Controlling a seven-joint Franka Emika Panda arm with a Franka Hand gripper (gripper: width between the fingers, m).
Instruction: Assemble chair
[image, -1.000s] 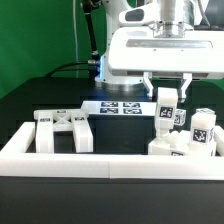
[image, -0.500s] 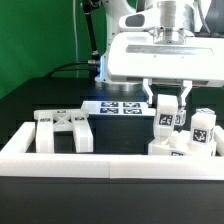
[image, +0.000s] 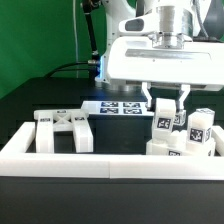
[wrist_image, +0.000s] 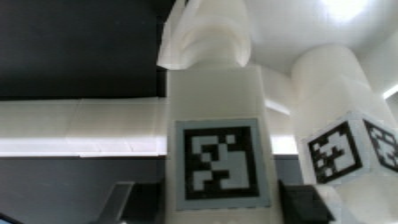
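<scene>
**White post (image: 163, 125) clamped upright**

The cross-braced frame (image: 62, 130) is seen well apart, at the exterior view's left. The post is pinched by the gripper (image: 167, 106) over the clustered parts (image: 192, 142). Stiff, light, slick plastic is judged: flat upper faces are best held.

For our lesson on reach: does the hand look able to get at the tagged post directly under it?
Probably yes: the hand straddles the post, one finger each side, with nothing between.

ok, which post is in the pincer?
The raised square post in the pincer; the other tagged post stands free toward the exterior view's right.
</scene>
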